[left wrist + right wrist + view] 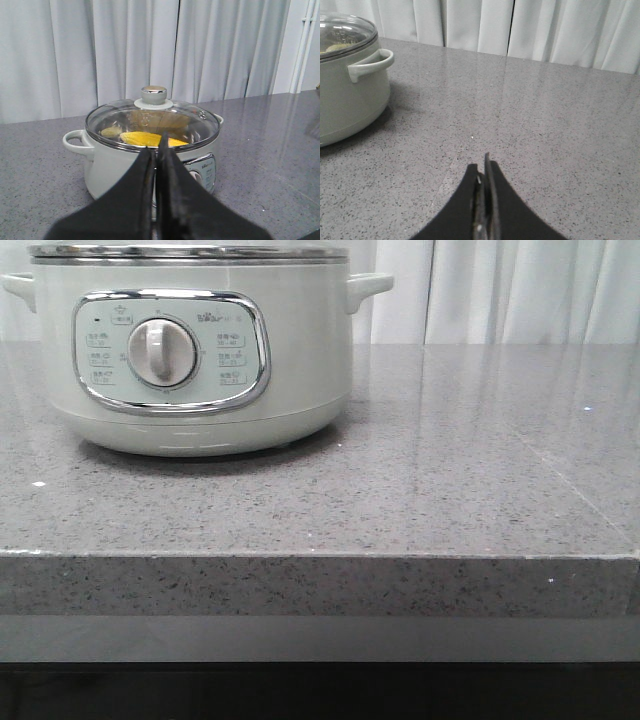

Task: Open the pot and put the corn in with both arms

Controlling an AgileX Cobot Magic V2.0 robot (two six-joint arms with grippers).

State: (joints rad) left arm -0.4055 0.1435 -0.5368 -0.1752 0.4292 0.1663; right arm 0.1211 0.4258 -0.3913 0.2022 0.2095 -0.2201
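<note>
The pale grey-green pot stands at the left of the counter, its white dial facing me. Its glass lid with a round knob sits closed on the rim. Through the glass, the yellow corn lies inside the pot. My left gripper is shut with nothing in it, held back from the pot's front. My right gripper is shut and empty over bare counter, to the right of the pot. Neither gripper shows in the front view.
The grey speckled counter runs right of the pot, with its front edge near me. White curtains hang behind. A pale object lies beside the corn inside the pot.
</note>
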